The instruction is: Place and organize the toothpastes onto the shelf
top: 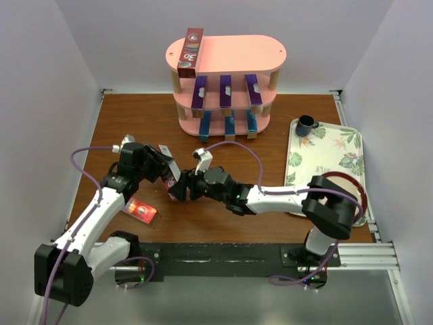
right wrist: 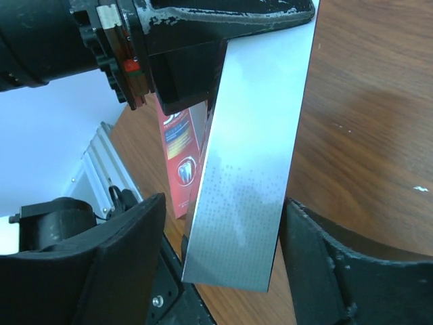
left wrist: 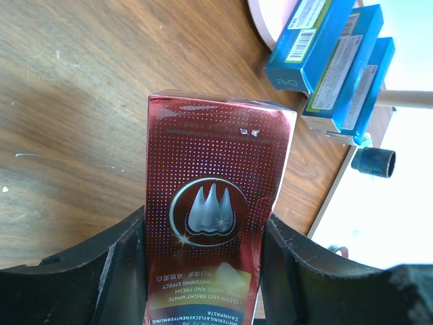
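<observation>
The left end effector (left wrist: 210,233) is clenched on the held carton (left wrist: 216,162), a red one, with a finger pressed to each side. Its far end juts past the fingertips over the table (left wrist: 81,101). The right end effector (right wrist: 224,206) straddles the same carton from the opposite side. One finger lies against it and a thin gap shows at the other, so I cannot tell whether it grips.

Just behind the left end effector, a loose red carton (top: 142,211) lies flat on the table, apart from both. Well beyond the fingertips stands the shelf (top: 237,51), with a top red carton (top: 189,51) on its upper board, purple cartons (top: 226,88) on the middle one and blue cartons (top: 230,124) on the lowest. Far to the right end effector's right lies a floral tray (top: 338,145) carrying a dark cup (top: 306,124).

Only the top view shows the whole shelf. The left wrist view catches just the blue ends and the cup. In the right wrist view, glare turns the held carton's face silver and its print is unreadable. From above, both end effectors hide most of it.
</observation>
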Tool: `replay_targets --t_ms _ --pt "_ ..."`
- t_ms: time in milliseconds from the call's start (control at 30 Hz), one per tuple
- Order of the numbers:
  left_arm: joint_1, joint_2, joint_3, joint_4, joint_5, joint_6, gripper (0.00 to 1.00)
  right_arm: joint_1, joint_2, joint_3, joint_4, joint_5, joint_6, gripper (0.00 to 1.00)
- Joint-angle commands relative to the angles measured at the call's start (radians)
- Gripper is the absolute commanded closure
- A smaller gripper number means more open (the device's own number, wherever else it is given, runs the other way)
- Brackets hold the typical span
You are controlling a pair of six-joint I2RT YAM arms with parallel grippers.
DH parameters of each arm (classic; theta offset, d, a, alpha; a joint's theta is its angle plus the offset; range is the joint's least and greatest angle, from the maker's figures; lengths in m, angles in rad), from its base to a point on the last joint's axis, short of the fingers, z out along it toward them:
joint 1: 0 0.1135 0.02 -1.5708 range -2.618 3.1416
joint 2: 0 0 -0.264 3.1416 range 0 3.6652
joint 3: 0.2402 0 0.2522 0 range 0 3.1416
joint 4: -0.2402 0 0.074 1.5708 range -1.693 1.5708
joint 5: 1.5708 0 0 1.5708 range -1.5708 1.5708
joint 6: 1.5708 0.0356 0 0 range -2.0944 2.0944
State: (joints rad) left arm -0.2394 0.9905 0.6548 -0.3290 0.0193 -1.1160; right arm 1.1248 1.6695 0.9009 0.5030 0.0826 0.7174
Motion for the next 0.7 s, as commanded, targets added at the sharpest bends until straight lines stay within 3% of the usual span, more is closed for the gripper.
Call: replay_targets --t_ms 0,133,233,267,433,667 --pt "-0.009 -0.039 -0.012 0.103 0.021 -0.022 0.76 -0.002 0.015 0.044 0.068 -0.010 0.020 0.37" --pt "-0.009 -0.056 -0.021 0.113 0.022 -0.012 0.69 0.000 0.009 0.030 0.074 -0.009 0.031 0.55" --pt "-0.009 -0.076 -0.024 0.123 0.016 0.008 0.56 -0.002 -0.011 0.010 0.072 -0.010 0.039 0.65" --pt "-0.009 -0.082 -0.027 0.128 0.013 0.025 0.47 -0.002 -0.019 0.006 0.071 -0.009 0.040 0.66" --pt "-0.009 -0.160 -0.046 0.174 -0.016 0.100 0.23 -0.002 -0.103 -0.042 0.028 0.009 0.042 0.75" --pt "-0.008 -0.271 -0.026 0.180 -0.140 0.260 0.07 -0.008 -0.244 -0.103 -0.098 0.013 0.031 0.81"
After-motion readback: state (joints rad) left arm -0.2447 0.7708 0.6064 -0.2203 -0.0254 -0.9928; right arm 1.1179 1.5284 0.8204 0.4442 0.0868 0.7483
